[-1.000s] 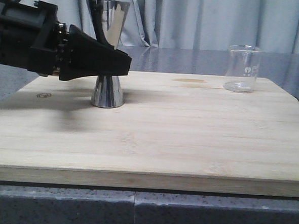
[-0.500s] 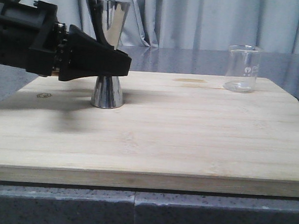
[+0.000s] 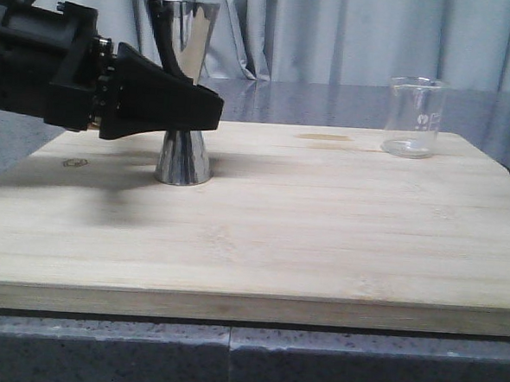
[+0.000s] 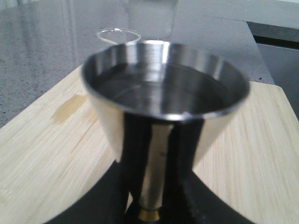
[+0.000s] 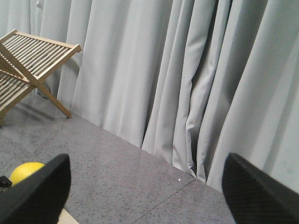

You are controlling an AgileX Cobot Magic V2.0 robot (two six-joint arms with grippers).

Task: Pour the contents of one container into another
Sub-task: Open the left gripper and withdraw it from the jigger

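The steel jigger (image 3: 184, 156) stands upright on the wooden board (image 3: 261, 226), left of centre. My left gripper (image 3: 210, 110) comes in from the left and is opening around its narrow brass-banded waist. In the left wrist view the jigger's upper cup (image 4: 163, 88) fills the frame, with the black fingers (image 4: 100, 200) on either side of the neck. The glass beaker (image 3: 413, 118) stands at the board's far right corner, apart from both grippers; its rim (image 4: 118, 35) shows behind the jigger. My right gripper (image 5: 145, 186) is open, holds nothing and faces the curtains.
The board rests on a grey speckled counter (image 3: 227, 362). Grey curtains (image 3: 351, 32) hang behind. The right wrist view shows a folding wooden rack (image 5: 28, 60) and a yellow round object (image 5: 23, 171) on the counter.
The jigger's top has shifted slightly to the left while its base stays on the board. The left gripper has hardly moved, and the beaker has not moved.
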